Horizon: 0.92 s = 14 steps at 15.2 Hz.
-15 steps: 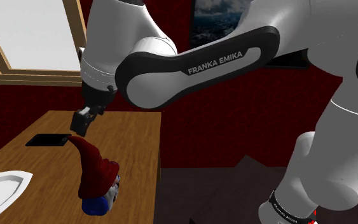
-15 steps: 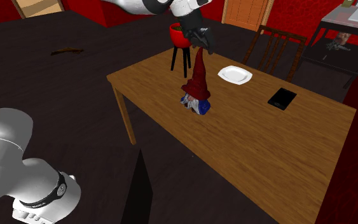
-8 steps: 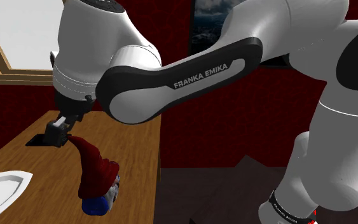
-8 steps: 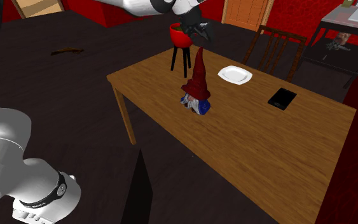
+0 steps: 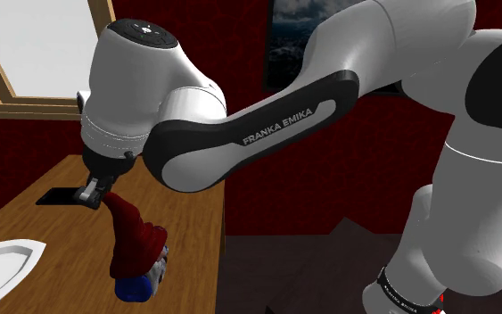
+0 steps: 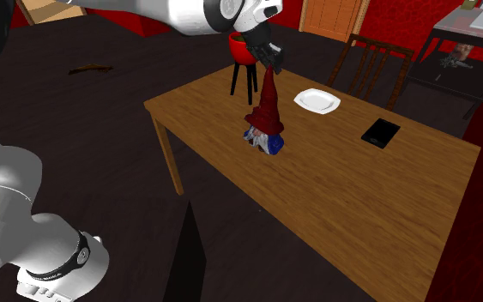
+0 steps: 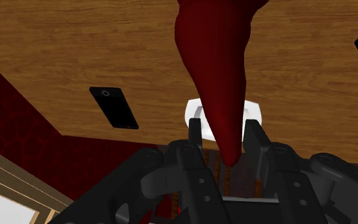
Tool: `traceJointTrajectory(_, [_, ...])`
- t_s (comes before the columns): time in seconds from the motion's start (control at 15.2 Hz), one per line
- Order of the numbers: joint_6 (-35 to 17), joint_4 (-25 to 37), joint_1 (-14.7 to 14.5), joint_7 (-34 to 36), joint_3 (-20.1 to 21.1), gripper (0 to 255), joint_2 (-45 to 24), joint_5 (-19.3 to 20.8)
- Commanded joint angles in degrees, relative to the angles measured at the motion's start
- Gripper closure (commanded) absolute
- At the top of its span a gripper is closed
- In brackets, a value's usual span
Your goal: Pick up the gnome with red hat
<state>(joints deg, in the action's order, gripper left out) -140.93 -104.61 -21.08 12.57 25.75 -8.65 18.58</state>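
Wrist view: one gnome (image 7: 215,63), one plate (image 7: 192,112), two fingers (image 7: 255,136) apart.

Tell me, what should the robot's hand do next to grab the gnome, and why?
Probably squeeze shut. The gripper has the tip of the gnome's red hat between its open fingers, and the gnome stands on the table, not yet lifted.

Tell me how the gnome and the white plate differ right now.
The gnome stands upright and tall, with a dark red hat; the plate lies flat and is white. The tip of the gnome's hat sits between the fingers of the open tool; the plate lies well clear of the tool. Both rest on the wooden table.
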Motion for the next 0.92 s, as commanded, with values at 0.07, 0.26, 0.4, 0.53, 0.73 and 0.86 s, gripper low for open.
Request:
traceJointTrajectory(0.07, [-0.1, -0.1, 0.0, 0.0, 0.0, 255, 0.0, 0.0])
traceJointTrajectory(0.26, [-0.1, -0.1, 0.0, 0.0, 0.0, 255, 0.0, 0.0])
traceJointTrajectory(0.4, [-0.1, -0.1, 0.0, 0.0, 0.0, 255, 0.0, 0.0])
traceJointTrajectory(0.53, [0.6, 0.5, 0.0, -0.3, 0.1, 255, 0.2, -0.3])
traceJointTrajectory(0.73, [2.7, 2.2, 0.1, -1.2, 0.3, 255, 0.7, -1.2])
traceJointTrajectory(0.86, [4.1, 3.4, 0.1, -1.7, 0.4, 255, 0.9, -1.7])
